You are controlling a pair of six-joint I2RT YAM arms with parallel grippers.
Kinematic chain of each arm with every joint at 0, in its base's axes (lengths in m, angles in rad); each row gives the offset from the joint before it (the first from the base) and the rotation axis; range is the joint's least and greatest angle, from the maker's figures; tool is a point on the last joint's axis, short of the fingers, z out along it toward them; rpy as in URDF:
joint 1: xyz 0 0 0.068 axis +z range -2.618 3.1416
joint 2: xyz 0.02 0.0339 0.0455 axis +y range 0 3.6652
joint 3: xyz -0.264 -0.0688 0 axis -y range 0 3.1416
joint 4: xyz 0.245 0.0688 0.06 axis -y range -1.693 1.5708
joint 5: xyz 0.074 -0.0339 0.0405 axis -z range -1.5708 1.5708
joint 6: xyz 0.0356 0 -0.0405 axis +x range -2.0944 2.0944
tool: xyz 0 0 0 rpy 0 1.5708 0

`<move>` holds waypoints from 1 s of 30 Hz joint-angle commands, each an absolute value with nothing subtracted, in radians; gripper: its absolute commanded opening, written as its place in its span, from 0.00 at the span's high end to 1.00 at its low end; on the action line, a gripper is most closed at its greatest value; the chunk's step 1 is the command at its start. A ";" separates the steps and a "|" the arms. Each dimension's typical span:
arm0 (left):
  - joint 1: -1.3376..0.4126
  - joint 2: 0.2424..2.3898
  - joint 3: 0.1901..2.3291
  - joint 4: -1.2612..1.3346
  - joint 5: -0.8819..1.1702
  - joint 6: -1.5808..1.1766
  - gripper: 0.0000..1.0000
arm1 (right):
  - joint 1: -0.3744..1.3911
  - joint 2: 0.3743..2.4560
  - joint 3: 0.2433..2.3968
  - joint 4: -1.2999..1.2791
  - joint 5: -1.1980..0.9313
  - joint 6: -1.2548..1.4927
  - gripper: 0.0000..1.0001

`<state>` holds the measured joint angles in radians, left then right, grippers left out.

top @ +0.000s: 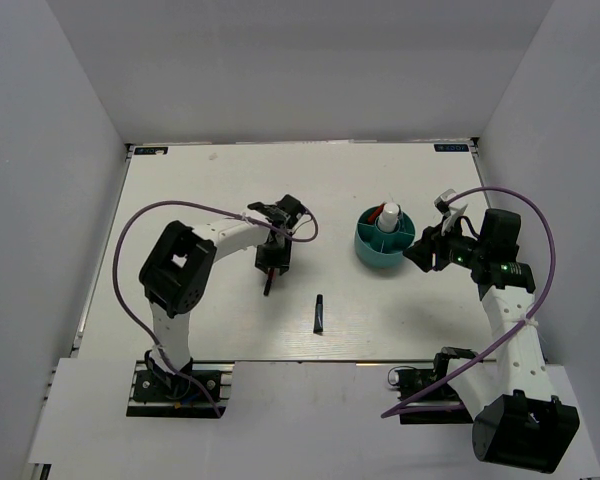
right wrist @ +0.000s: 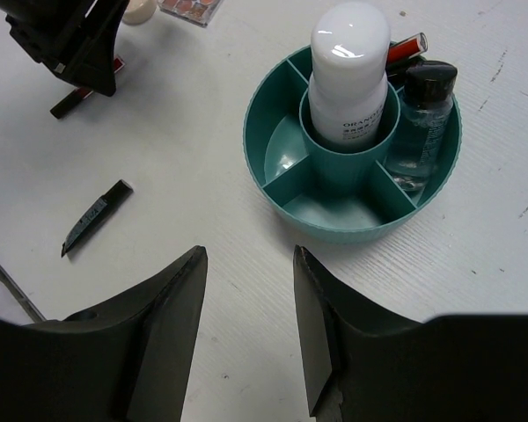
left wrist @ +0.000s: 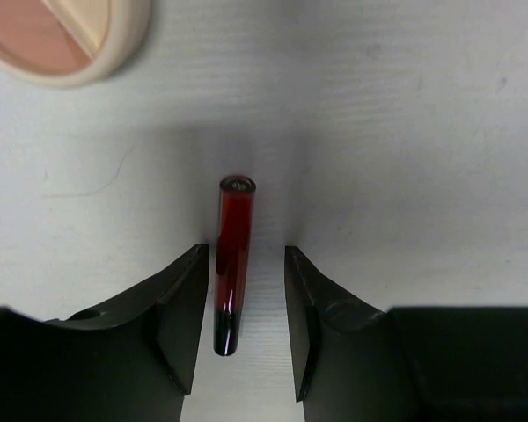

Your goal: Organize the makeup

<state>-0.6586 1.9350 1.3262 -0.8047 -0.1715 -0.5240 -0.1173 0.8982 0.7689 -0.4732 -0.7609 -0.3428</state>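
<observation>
Writing: the white bottle (right wrist: 350, 61) has grey print that starts "ORAN". More small print shows under it, above the rim of the centre cup (right wrist: 334, 151) of the teal tub (right wrist: 334, 224). The black tube (right wrist: 95, 215) has pale print along its side, too small to read.

Pose, left: the left arm (top: 180, 265) reaches to mid-bench (top: 180, 180) with its wrist turned down. The left fingers (left wrist: 180, 316) are spread and straddle the red-and-black tube (left wrist: 231, 264), which lies flat on the bench with its black end toward the wrist camera. Bare bench shows between the tube and one finger. The other finger is just beside the tube, and I cannot tell whether it touches. The tube is not pinched.

Pose, right: the right arm (top: 510, 320) runs up the right side of the bench. The right fingers (right wrist: 176, 325) are spread with nothing between them, near the tub's outer wall but apart from it.

Tub contents: the white bottle stands upright in the centre cup, and a clear dark-capped bottle (right wrist: 422, 114) stands in the outer compartment beside it. Behind both is a second red tube (right wrist: 405, 46), mostly hidden.

The black tube lies alone on the bench between the arms, well apart from the tub.

Cut off: the round beige compact (left wrist: 62, 35) shows pink and cream pans and is clipped by the corner of the left wrist view. The pink-toned palette (right wrist: 189, 9) is only a strip at the top edge of the right wrist view. I cannot make out either in the top view.
</observation>
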 commanded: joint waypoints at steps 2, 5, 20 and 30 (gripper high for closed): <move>-0.624 1.971 1.356 -0.798 -0.150 -0.483 0.52 | -0.118 0.884 0.772 -0.466 -0.758 -0.330 0.50; -0.606 1.983 1.336 -0.784 -0.134 -0.469 0.55 | -0.118 0.884 0.770 -0.465 -0.753 -0.330 0.50; -0.620 1.781 1.433 -0.533 0.222 -0.339 1.00 | -0.120 0.907 0.782 -0.468 -0.753 -0.336 0.29; -0.620 1.836 1.557 -0.032 0.409 -0.359 1.00 | -0.121 0.916 0.798 -0.448 -0.735 -0.316 1.00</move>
<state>-0.6193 1.7996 1.5143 -0.2237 0.3168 -0.3489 -0.1177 0.9173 0.7689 -0.4706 -0.7406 -0.3218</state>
